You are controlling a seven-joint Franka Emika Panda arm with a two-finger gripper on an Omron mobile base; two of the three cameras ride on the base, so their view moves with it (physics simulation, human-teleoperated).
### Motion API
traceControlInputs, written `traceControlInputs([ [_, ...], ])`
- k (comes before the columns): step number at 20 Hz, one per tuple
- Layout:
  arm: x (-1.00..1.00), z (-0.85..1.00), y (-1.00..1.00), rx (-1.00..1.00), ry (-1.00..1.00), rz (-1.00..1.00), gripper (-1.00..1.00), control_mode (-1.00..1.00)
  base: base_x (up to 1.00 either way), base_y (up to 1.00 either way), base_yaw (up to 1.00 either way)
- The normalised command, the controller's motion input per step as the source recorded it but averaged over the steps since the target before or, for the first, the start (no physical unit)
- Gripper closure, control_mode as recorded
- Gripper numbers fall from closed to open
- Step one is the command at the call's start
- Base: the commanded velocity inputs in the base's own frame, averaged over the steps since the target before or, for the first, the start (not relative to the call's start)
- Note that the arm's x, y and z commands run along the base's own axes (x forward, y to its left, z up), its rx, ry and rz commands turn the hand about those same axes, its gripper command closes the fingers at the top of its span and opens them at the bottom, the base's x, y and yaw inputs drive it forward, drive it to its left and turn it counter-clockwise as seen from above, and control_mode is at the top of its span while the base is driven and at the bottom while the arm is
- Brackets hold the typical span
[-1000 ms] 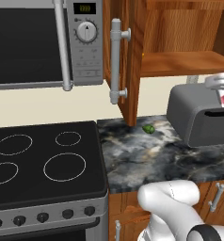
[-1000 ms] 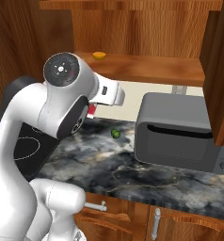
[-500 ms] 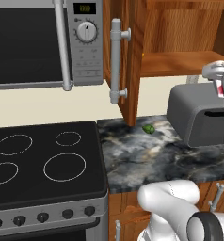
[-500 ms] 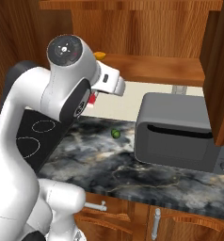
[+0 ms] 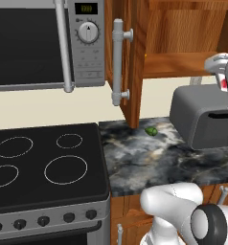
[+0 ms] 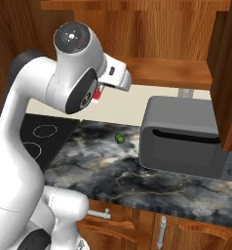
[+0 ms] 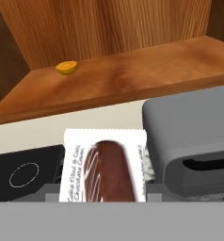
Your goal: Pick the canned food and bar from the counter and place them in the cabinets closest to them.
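Your gripper (image 7: 103,197) is shut tight on the bar (image 7: 104,172), high up in front of the open cabinets (image 7: 132,77), so lift it onto the shelf between the little orange thing (image 7: 66,67) far left and the grey toaster (image 7: 194,136) below right.

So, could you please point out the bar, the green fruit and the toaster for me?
bar (image 7: 104,172), hand view, on the brown picture at the wrapper's middle.
green fruit (image 5: 151,130), left base view, on its middle.
toaster (image 6: 183,139), right base view, on its front face above the slot.
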Motion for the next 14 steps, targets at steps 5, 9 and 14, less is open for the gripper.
traceControlInputs([
  [5, 0.27, 0.0, 0.0, 0.0, 0.02, 0.0, 1.0, -1.0, 0.0, 0.0, 0.0],
  [9, 0.35, 0.0, 0.0, 0.0, 0.04, 0.0, 1.0, -1.0, 0.0, 0.0, 0.0],
  [14, 0.41, 0.0, 0.0, 0.0, 0.04, 0.0, 1.0, -1.0, 0.0, 0.0, 0.0],
])
